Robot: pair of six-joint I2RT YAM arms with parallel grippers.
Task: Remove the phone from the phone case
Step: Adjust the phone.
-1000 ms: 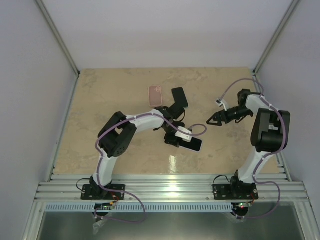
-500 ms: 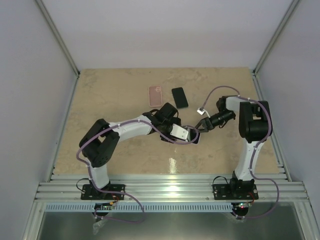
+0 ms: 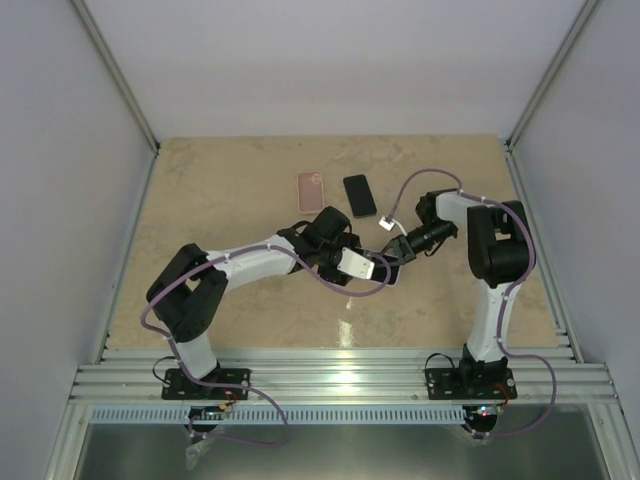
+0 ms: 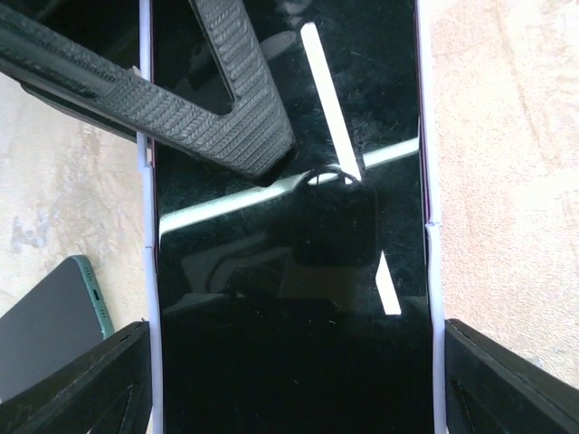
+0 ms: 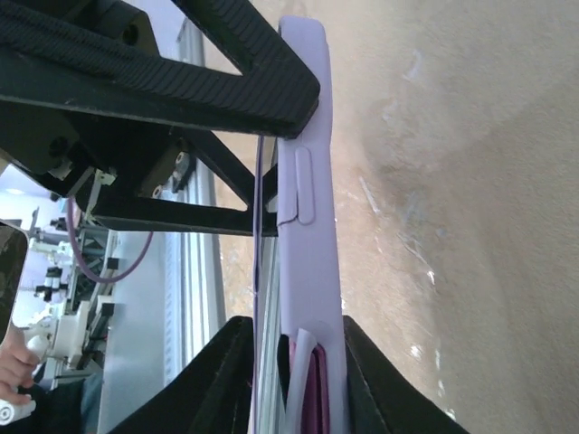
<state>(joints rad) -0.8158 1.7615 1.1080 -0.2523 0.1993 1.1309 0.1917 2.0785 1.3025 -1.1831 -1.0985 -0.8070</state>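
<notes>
Lilac rubber phone case (image 5: 312,136), black glass phone (image 4: 353,271) inside, sits clamped in the left gripper (image 4: 289,334); right gripper (image 5: 291,330), pinching its end, should peel rim only.

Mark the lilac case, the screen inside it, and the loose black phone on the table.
lilac case (image 5: 309,271): right wrist view, side wall below the button.
screen (image 4: 289,348): left wrist view, bare glass near its lower end.
loose black phone (image 3: 360,195): top view, middle of its face.
</notes>
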